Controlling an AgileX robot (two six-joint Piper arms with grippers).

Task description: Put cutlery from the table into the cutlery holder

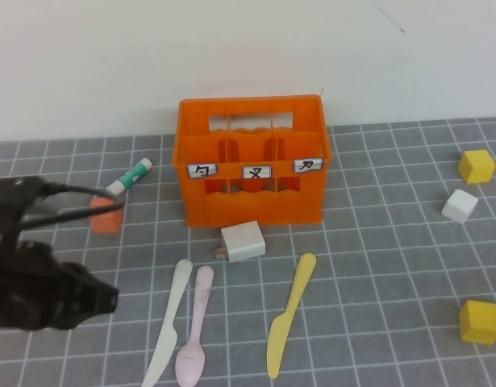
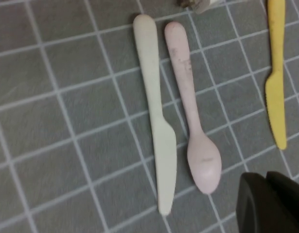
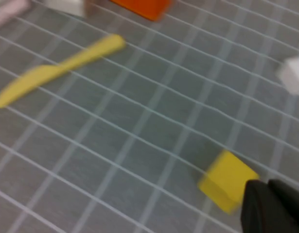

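A cream-white knife (image 1: 172, 318), a pale pink spoon (image 1: 196, 326) and a yellow knife (image 1: 289, 314) lie side by side on the grey grid table (image 1: 377, 266), in front of the orange cutlery holder (image 1: 252, 205). The holder's compartments look empty. My left gripper (image 1: 106, 297) hovers left of the cream knife, shut and empty. In the left wrist view it (image 2: 268, 194) is beside the spoon bowl (image 2: 203, 165), with the cream knife (image 2: 156, 131) and yellow knife (image 2: 275, 82) also in sight. My right gripper (image 3: 268, 204) is out of the high view. It is shut and empty, over a yellow cube (image 3: 227, 179).
A white block (image 1: 243, 240) lies just in front of the holder. An orange cube (image 1: 105, 214) and a green-and-white tube (image 1: 128, 177) sit at the left. Two yellow cubes (image 1: 477, 165) (image 1: 480, 321) and a white cube (image 1: 459, 205) sit at the right.
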